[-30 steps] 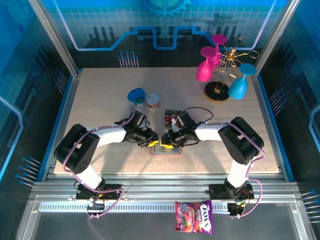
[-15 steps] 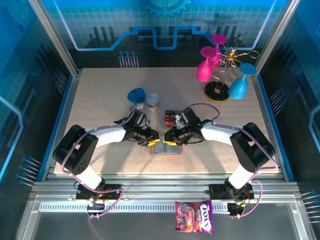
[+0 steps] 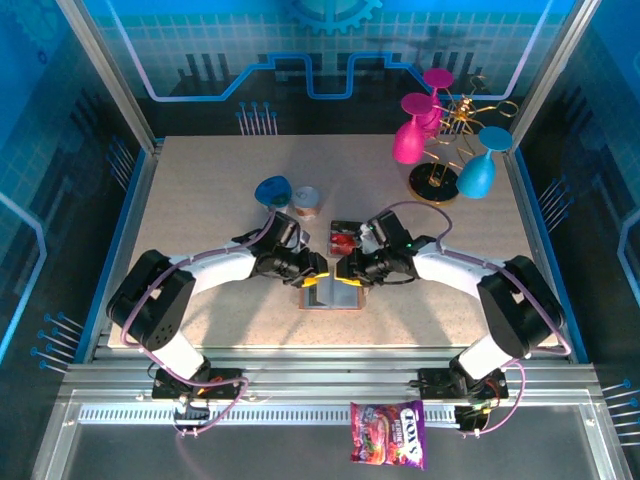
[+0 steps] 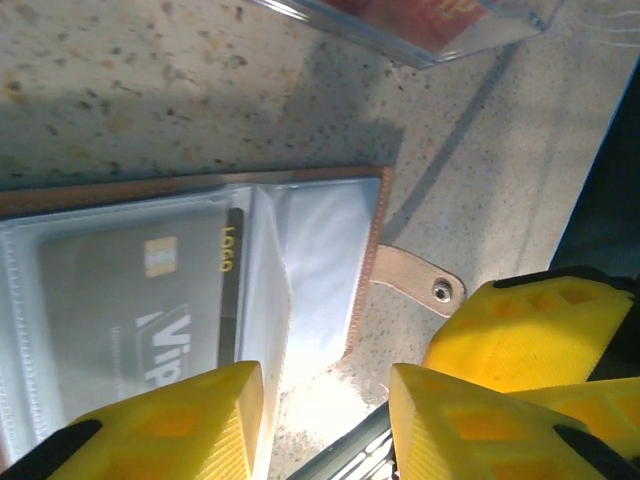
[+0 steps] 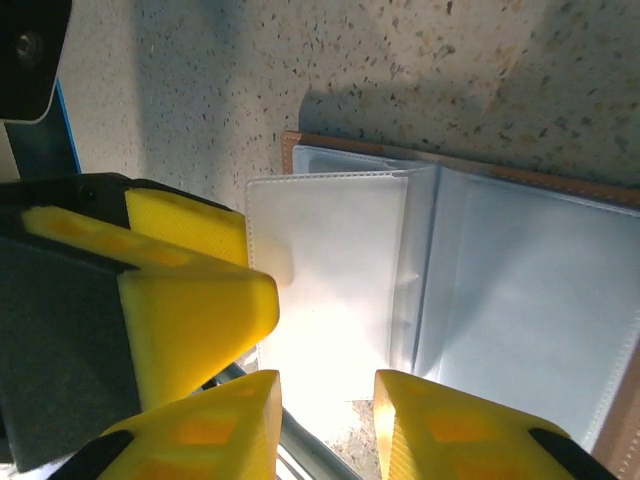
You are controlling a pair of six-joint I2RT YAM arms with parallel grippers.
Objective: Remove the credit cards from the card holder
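Extraction step: the brown leather bifold card holder [image 5: 500, 280] lies open. The left gripper [image 4: 325, 400] is part-open and empty; the right gripper [image 5: 325, 400] is part-open and empty too. Next: pinch the grey sleeved card [image 4: 130, 300].

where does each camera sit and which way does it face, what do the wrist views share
Top external: above and behind the arms, looking down on the table; both arms show, left gripper and right gripper meeting over the card holder.
Left wrist: on the left arm, facing down at a dark credit card and snap tab; own yellow fingers at bottom.
Right wrist: on the right arm, facing down at clear sleeves; own yellow fingers at bottom.
Shared: the open card holder, the other gripper's finger.
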